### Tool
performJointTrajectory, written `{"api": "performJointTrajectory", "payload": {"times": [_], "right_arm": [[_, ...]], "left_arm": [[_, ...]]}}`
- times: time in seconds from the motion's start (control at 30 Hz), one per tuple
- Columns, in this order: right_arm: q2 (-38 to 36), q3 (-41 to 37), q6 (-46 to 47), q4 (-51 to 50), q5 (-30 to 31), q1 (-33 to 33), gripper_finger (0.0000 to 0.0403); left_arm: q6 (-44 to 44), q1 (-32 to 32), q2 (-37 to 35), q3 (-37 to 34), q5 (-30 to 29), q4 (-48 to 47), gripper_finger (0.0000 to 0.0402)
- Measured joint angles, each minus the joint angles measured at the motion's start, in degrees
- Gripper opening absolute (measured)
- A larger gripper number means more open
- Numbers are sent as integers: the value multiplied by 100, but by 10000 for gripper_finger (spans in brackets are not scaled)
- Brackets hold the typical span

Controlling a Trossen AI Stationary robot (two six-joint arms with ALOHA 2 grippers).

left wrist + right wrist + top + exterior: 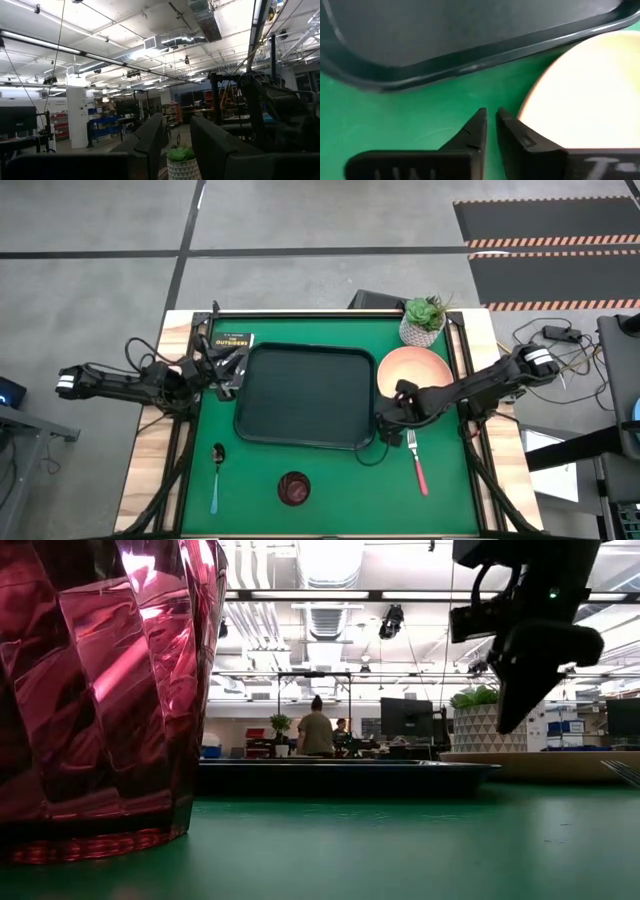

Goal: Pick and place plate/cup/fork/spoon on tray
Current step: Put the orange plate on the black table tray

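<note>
The black tray [300, 395] lies in the middle of the green table. The peach-orange plate [415, 375] lies flat just right of it, and also shows in the right wrist view [585, 100]. The pink-handled fork [416, 460] lies near the plate. The blue-handled spoon [217, 475] and the maroon cup [294, 488] sit near the front edge. My right gripper [385, 420] is shut and empty. It hovers over the mat between the tray's rim [470, 60] and the plate's near-left rim. My left gripper [226, 370] is slightly open and empty at the tray's left side.
A white pot with a green plant [423, 320] stands behind the plate at the back right. A small black book [232, 345] lies at the back left, under my left gripper. The cup [100, 690] stands close to the low camera. People stand in the room beyond [316, 730].
</note>
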Motion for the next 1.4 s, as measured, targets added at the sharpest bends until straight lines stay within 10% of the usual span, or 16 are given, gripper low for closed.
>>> {"api": "performJointTrajectory", "payload": {"times": [0.67, 1.4], "right_arm": [[-591, -1604, -397, 1481, 503, -114, 175], [-624, -1939, -124, 2022, 373, -256, 17]], "left_arm": [[132, -2, -1, 0, 0, 4, 83], [132, -1, 8, 0, 0, 2, 83]]}}
